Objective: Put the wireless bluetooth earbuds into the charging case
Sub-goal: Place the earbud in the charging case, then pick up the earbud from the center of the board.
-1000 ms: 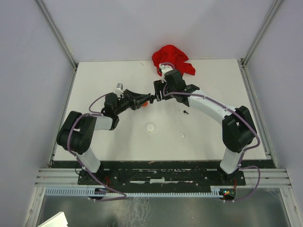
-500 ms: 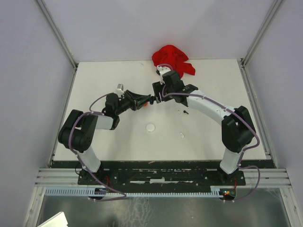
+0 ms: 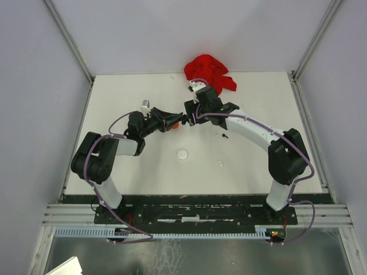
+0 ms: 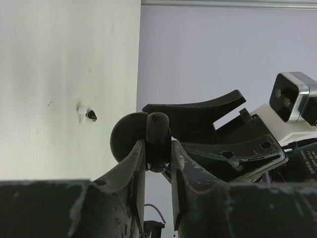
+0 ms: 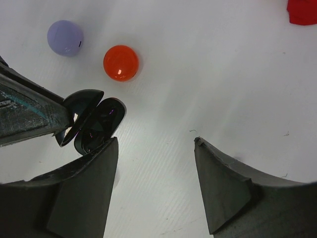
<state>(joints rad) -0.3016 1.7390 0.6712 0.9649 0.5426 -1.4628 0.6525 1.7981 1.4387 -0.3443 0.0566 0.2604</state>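
Left claw (image 4: 157,147): pinching the open black case (image 5: 94,121).
Right claw (image 5: 154,144): spread, nothing between its fingers.
Buds: black bud (image 3: 223,136) and white bud (image 3: 220,164) lie on the table (image 3: 149,172), apart from the case.
Handling: I judge them light, hard and slick, so I'd pinch across the stem.

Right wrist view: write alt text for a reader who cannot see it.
A black case, lid ajar, is held at the left by the left gripper over a white table. Beyond it lie a red ball and a lilac ball; the open right gripper frames the bottom edge.
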